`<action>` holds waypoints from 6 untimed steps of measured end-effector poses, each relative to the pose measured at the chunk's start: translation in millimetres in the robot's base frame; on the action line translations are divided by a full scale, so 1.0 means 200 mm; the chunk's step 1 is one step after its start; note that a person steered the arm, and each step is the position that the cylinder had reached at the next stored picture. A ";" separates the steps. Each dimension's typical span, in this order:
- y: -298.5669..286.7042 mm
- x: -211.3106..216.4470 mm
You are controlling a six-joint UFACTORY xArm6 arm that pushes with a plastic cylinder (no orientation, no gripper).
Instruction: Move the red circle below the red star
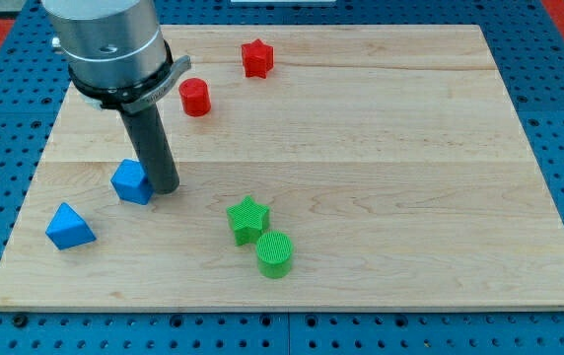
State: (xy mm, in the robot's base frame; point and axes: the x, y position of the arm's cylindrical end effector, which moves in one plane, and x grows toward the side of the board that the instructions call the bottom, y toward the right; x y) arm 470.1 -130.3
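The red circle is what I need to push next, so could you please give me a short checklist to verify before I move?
1. Red circle in view, unobstructed: ok.
2. Red star located, up and to the view's right of the circle: ok.
3. Spot below the star free of blocks: ok.
4. My tip beside the circle: not ok; it sits by the blue cube.
5. Tip touching the blue cube: cannot tell.
6. Green star and green cylinder clear of the route: ok.
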 end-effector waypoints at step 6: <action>0.36 -0.73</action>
